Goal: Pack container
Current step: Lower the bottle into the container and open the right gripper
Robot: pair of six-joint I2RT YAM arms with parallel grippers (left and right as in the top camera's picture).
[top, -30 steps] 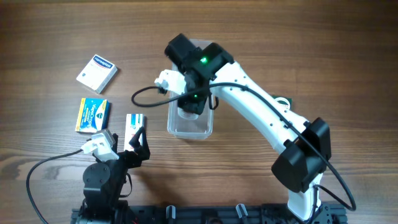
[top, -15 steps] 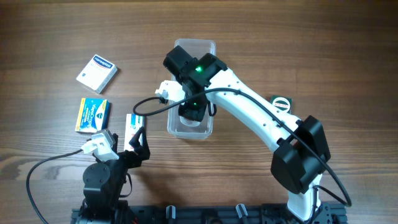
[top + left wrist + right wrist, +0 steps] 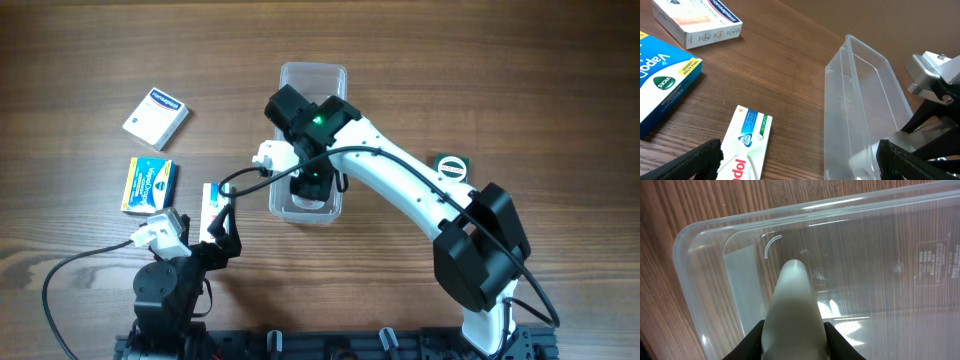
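Right gripper (image 3: 793,345): closed on a pale rounded item (image 3: 792,295), its tip pointing down into the container.
Container (image 3: 690,280): directly beneath my right fingers. One end wall is just past the item's tip and the long run stretches off to one side.
Step, as I judge it: lowering the item in for release.
Doing it well: I'd descend until the item nears the floor, keep it off the end wall, line it up with the long axis, then open slowly.
Left gripper (image 3: 802,162): jaws wide, nothing held. The toothpaste box (image 3: 747,145) lies just below it, and the container is ahead to its right.
Risk: a nudge on the rim could slide the container.
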